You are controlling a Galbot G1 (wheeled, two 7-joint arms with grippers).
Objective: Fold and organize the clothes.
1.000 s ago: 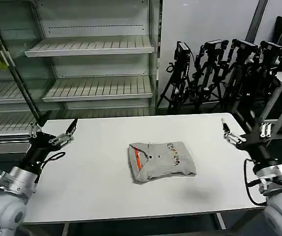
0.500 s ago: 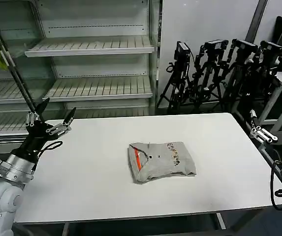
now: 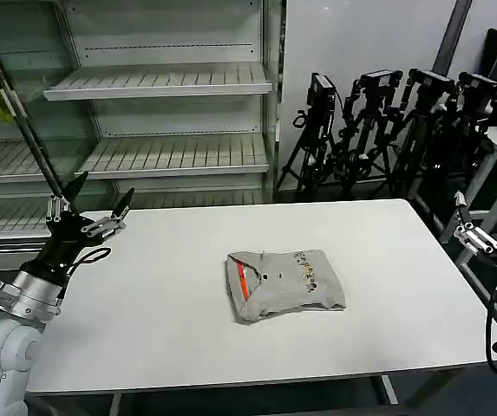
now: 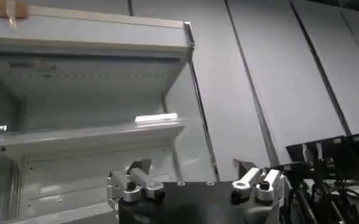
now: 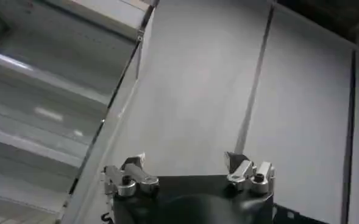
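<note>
The grey T-shirt [image 3: 284, 285] lay folded at the middle of the white table [image 3: 170, 321], so the folding looked finished — both the left gripper [image 3: 91, 213] and the right gripper [image 3: 474, 236] stood wide open and empty beyond the table's sides, and the next move would need another garment.

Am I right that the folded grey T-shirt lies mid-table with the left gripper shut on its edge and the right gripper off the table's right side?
Not quite. The left gripper is open and empty, raised over the table's far left corner, well clear of the T-shirt; the head view shows this. The right gripper is indeed off the right side.
</note>
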